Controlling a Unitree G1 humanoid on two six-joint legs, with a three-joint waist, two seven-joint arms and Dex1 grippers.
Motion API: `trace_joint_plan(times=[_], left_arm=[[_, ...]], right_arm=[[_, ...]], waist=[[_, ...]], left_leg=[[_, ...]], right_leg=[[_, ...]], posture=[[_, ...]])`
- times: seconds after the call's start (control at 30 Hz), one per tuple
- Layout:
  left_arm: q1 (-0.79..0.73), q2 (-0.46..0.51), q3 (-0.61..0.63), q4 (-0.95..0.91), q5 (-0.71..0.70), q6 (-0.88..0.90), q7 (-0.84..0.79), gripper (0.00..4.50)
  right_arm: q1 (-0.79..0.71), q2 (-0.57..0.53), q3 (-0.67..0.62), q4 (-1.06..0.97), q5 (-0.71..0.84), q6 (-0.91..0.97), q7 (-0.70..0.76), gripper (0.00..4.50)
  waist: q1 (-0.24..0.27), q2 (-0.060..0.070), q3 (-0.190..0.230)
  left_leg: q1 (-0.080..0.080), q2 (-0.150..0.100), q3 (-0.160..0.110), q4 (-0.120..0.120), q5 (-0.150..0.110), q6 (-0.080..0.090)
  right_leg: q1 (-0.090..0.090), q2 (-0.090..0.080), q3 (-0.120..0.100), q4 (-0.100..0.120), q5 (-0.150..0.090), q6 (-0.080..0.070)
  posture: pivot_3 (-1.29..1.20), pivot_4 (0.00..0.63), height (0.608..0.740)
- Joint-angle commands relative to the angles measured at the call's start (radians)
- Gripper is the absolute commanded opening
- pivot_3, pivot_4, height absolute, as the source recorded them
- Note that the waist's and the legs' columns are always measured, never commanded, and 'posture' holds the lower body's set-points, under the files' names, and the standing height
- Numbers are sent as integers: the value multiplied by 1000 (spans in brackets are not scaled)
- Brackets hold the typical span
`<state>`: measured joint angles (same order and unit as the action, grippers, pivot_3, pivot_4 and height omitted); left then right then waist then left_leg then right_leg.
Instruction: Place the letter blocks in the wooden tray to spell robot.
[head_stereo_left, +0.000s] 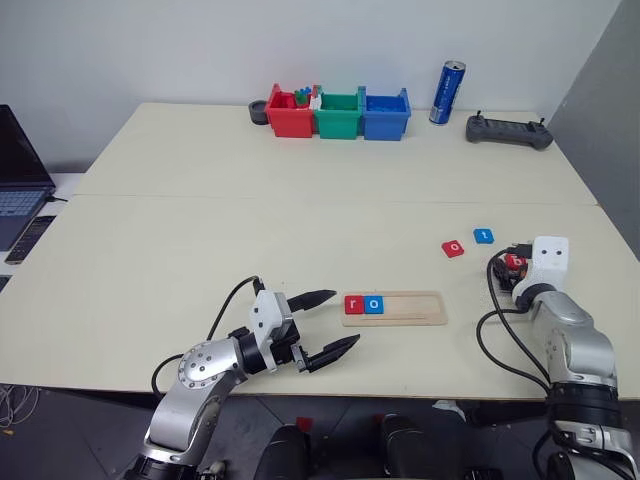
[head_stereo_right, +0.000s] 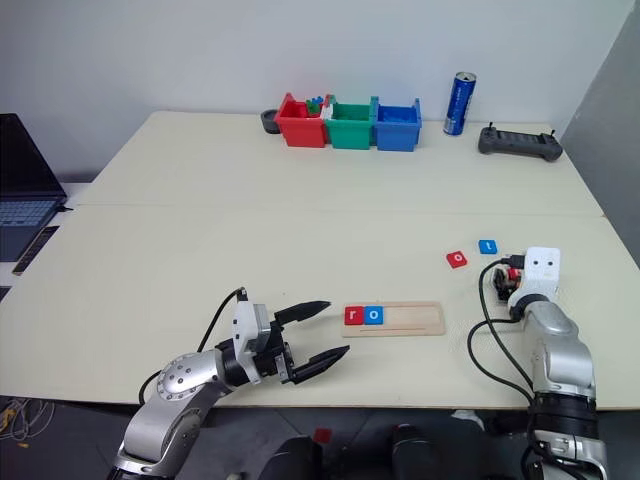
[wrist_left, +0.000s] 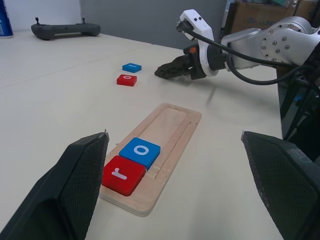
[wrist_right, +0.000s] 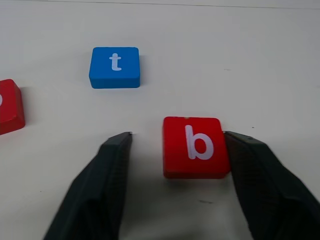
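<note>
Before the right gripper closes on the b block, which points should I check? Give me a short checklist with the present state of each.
1. b block between the right gripper fingers: ok, it lies on the table between them.
2. Block centred: not ok, one finger is at its edge and a gap remains at the other.
3. Grip closed: not ok, the fingers are open.
4. t block and loose o block clear of the fingers: ok.
5. Third slot of the tray free: ok, r and o fill the first two.
6. Left gripper clear of the tray: ok, open beside its end.
</note>
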<state>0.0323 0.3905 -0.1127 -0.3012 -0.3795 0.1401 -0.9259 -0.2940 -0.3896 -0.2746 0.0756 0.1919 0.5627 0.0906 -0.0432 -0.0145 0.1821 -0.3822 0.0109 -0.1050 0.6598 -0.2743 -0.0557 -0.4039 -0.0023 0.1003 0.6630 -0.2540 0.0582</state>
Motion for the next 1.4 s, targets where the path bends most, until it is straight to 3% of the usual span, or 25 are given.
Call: trace_joint_plan(times=[0.03, 0.07, 0.27, 0.53, 0.77, 1.03, 1.07, 1.23, 1.3, 1.4], left_arm=[[7, 5, -4, -22, -10, -17, 2, 4500], [8, 6, -5, -23, -10, -17, 3, 4500], [1, 7, -5, -22, -10, -13, 5, 4500], [12, 19, 2, -2, -12, -33, -11, 4500], [5, 17, -16, -1, -13, -34, -12, 4500], [-17, 26, -12, -16, -16, -5, 4, 4500], [-16, 26, -13, -21, -17, -1, 6, 4500], [-19, 29, -5, -12, -19, -1, 0, 4500], [-27, 28, -6, 3, -16, -9, -5, 4500], [-31, 26, -11, 13, -13, -17, -11, 4500]], right_arm=[[13, -7, -26, -5, -2, 21, -10, 1696], [18, -9, -25, -21, -1, 31, -9, 1479], [89, -33, -30, -253, 20, 191, -1, 1460], [288, 51, -62, -740, 163, 617, -9, 1460], [345, 71, 17, -779, 166, 666, 17, 1460], [302, 72, -20, -788, 172, 691, 30, 4207], [282, 59, -30, -791, 173, 700, 35, 4460], [139, -133, -65, -702, 230, 725, 185, 4460], [146, -328, 14, -601, 194, 527, 383, 4460], [187, -478, 75, -480, 164, 231, 621, 4460]], waist=[[1, 0, 0], [1, 0, 0], [3, 0, 0], [1, 1, 0], [-1, 2, -1], [-8, 1, -1], [-9, 1, -1], [-11, 3, 1], [-9, 3, 2], [-6, 3, 2]], left_leg=[[0, 0, 0, 0, 0, 0], [0, 0, 0, 0, 0, 0], [0, 0, -1, -1, 0, 0], [0, 1, -1, -2, 0, 0], [0, 2, -1, -2, 0, 0], [0, 2, -1, -2, 0, 0], [0, 2, -1, -2, 0, 0], [0, 1, 0, -2, 0, 0], [0, 1, -1, -3, 0, 0], [0, 0, -1, -5, 0, 0]], right_leg=[[0, 0, 0, 0, 0, 0], [0, 0, 0, 0, 0, 0], [0, 0, 0, 0, 0, 0], [-1, 1, -1, 0, -5, 3], [-1, 1, -1, 0, -5, 3], [-1, 1, -1, -1, -5, 3], [-1, 1, -1, -1, -5, 3], [-1, 1, 0, -1, -5, 3], [-1, 1, -1, -1, -5, 3], [-1, 0, -1, -4, -6, 5]], posture=[[0, 150, 740], [0, 150, 740], [0, 150, 740], [0, 150, 740], [0, 150, 740], [0, 150, 740], [0, 150, 740], [0, 150, 740], [0, 150, 740], [0, 150, 740]])
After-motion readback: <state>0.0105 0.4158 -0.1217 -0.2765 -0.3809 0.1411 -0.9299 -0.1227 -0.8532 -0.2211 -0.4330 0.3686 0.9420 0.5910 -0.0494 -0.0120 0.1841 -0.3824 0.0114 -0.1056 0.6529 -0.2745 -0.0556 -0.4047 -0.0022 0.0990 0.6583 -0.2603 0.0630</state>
